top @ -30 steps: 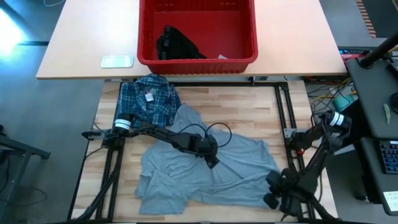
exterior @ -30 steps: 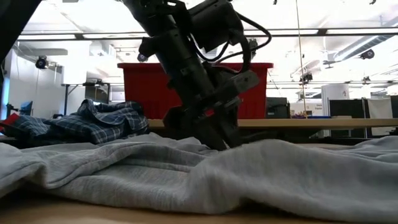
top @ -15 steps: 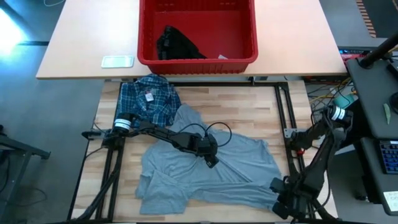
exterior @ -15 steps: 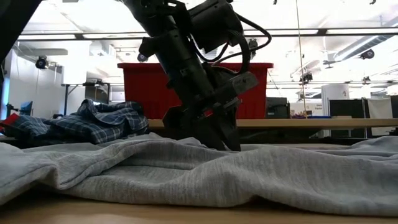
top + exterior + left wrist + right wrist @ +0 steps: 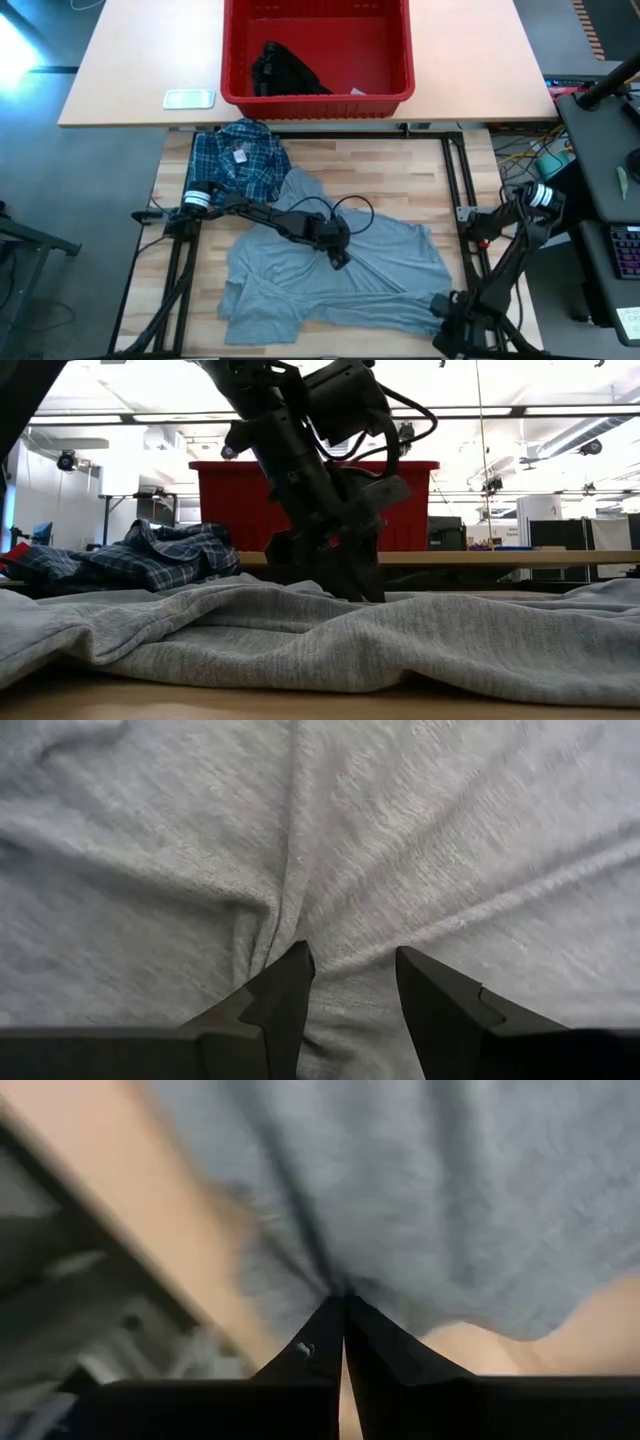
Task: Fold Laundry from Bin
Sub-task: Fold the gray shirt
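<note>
While the grey T-shirt (image 5: pixel 335 275) lies spread and rumpled across the wooden table (image 5: pixel 400 180), the left gripper (image 5: pixel 340 258) presses into its middle, fingers (image 5: pixel 285 995) partly apart astride a raised fold. The right gripper (image 5: pixel 447 312), fingers fully closed, pinches the shirt's near right corner. The plaid shirt (image 5: pixel 238 160) lies bunched beside the red bin (image 5: pixel 318 98), which contains a black garment (image 5: pixel 280 70).

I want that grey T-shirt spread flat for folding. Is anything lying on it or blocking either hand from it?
Nothing visible blocks them. The left hand presses on the grey T-shirt mid-cloth; the right hand is shut on its corner. The plaid shirt only borders the T-shirt's far left edge.
</note>
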You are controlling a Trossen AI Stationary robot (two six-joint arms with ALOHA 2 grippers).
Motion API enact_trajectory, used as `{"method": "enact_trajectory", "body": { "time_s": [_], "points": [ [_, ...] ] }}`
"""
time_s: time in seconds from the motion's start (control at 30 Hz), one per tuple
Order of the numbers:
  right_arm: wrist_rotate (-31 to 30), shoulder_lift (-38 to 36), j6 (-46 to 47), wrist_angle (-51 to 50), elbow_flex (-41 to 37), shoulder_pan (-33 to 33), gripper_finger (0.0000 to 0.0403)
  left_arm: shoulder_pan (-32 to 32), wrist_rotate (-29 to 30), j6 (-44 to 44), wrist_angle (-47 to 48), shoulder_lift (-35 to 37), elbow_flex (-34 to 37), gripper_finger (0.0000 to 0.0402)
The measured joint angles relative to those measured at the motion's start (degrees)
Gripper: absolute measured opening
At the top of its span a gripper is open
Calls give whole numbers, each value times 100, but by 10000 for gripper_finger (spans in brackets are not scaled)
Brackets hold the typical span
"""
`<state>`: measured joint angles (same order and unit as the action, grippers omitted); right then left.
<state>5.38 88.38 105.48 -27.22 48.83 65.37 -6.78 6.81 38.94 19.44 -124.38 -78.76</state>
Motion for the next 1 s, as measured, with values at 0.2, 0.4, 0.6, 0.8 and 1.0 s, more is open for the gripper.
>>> {"method": "enact_trajectory", "body": {
  "time_s": [0.2, 0.4, 0.6, 0.8, 1.0],
  "points": [
    [1060, 148, -337, -191, 44, 6, 9, -1, -45, -788, 781, 5, -321, 141],
    [1075, -313, -425, -485, 533, -11, 9, 4, -30, -895, 1133, -24, -578, 141],
    [-108, -395, -401, -1791, 958, -107, 9, 4, -24, -986, 1354, -48, -939, 141],
    [-307, -29, -1102, 122, 239, -738, 8, -1, -46, -1067, 1688, -83, -1252, 152],
    [547, 590, -1210, -130, 172, -677, 9, -1, -29, -1015, 2028, -91, -1223, 177]
  ]
}}
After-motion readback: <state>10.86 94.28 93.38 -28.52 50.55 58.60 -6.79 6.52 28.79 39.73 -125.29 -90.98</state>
